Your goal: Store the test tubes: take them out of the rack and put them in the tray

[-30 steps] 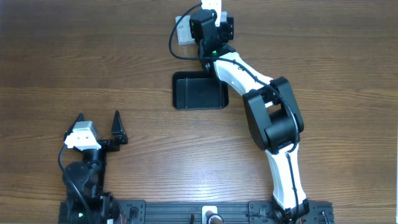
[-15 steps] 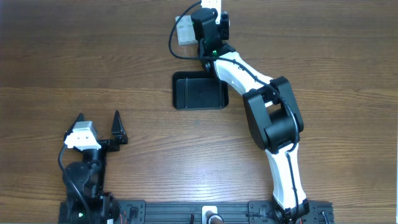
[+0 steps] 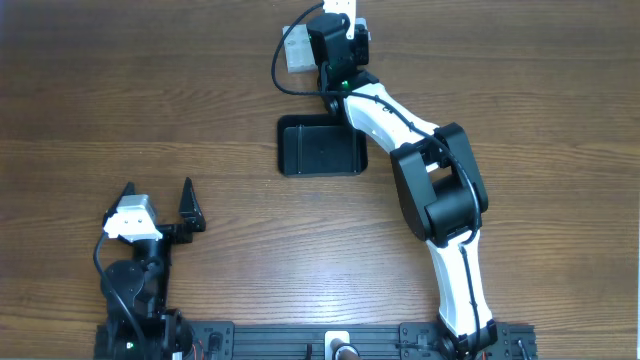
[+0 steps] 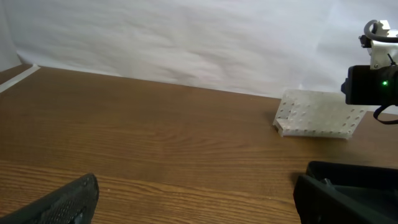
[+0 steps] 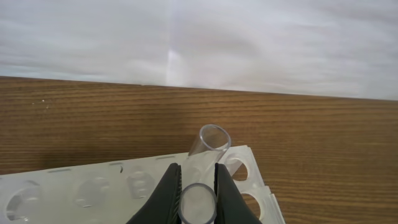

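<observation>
Pinching a clear test tube (image 5: pixel 198 204) between the two black fingers of the right gripper (image 5: pixel 197 182), with the tube's open mouth facing the wrist camera. Hanging right above the corner of the white rack (image 5: pixel 68 180), over its rows of round holes. Cannot tell whether the foot of the held tube sits in a hole or hangs free of it.

Just beyond the pinched one, in a hole near the rack's edge: a second tube (image 5: pixel 210 142), leaning, with its rim well above the top plate.

From above, at the far end of the wooden table (image 3: pixel 520 100): the rack (image 3: pixel 295 55), partly covered by the wrist of the right arm, which reaches up and across from its base at the near right. Just nearer than the rack, apart from it and not touching: the black tray (image 3: pixel 322 150), flat on the wood, with one far corner under the white forearm.

At the near left, close to its own base: the left gripper (image 3: pixel 158 188), fingers spread wide, held well above the wood and well apart from both tray and rack. Farther off across the table from its wrist camera: the rack (image 4: pixel 317 115) again.
</observation>
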Action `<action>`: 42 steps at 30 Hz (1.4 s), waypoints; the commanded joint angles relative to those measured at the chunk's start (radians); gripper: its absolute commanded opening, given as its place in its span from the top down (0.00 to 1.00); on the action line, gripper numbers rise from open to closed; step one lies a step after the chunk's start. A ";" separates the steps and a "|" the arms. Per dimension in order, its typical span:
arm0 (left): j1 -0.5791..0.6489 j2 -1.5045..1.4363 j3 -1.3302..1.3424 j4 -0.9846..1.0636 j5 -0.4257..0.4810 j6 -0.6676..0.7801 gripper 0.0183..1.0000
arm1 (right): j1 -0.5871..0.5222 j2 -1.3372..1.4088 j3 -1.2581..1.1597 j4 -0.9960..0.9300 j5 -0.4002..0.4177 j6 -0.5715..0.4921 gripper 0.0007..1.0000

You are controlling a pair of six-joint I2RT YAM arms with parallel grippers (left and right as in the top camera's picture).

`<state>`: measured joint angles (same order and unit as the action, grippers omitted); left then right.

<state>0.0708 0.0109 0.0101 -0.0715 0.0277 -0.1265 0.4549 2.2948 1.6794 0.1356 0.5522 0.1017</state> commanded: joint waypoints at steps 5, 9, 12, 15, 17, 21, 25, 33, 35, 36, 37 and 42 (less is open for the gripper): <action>0.005 -0.006 -0.004 -0.004 0.016 0.015 0.00 | 0.011 -0.010 0.042 0.001 0.026 0.004 0.96; 0.005 -0.006 -0.004 -0.004 0.016 0.015 0.00 | 0.018 -0.060 0.045 -0.005 0.026 -0.010 0.97; 0.005 -0.006 -0.004 -0.004 0.016 0.015 0.00 | 0.021 -0.111 0.045 -0.018 0.026 -0.014 0.97; 0.005 -0.006 -0.004 -0.004 0.016 0.015 0.00 | 0.023 -0.163 0.045 -0.027 0.042 -0.019 0.97; 0.005 -0.006 -0.004 -0.004 0.016 0.015 0.00 | 0.025 -0.196 0.045 -0.029 0.056 -0.042 0.98; 0.005 -0.006 -0.004 -0.004 0.016 0.015 0.00 | 0.035 -0.265 0.048 -0.072 0.078 -0.074 0.99; 0.005 -0.006 -0.004 -0.004 0.016 0.015 0.00 | 0.052 -0.330 0.048 -0.164 0.077 -0.072 0.99; 0.005 -0.006 -0.004 -0.004 0.016 0.015 0.00 | 0.110 -0.414 0.048 -0.488 0.056 0.131 0.99; 0.005 -0.006 -0.004 -0.004 0.016 0.015 0.00 | 0.121 -0.420 0.048 -0.566 0.021 0.196 0.99; 0.005 -0.006 -0.004 -0.004 0.016 0.015 0.00 | 0.127 -0.422 0.048 -0.612 -0.006 0.237 0.99; 0.005 -0.006 -0.004 -0.004 0.016 0.015 0.00 | 0.130 -0.421 0.048 -0.647 -0.027 0.271 0.99; 0.005 -0.006 -0.004 -0.004 0.016 0.015 0.00 | 0.136 -0.410 0.048 -0.800 -0.167 0.455 0.99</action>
<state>0.0708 0.0109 0.0101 -0.0715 0.0307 -0.1265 0.5865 1.9053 1.7187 -0.6437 0.4839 0.4011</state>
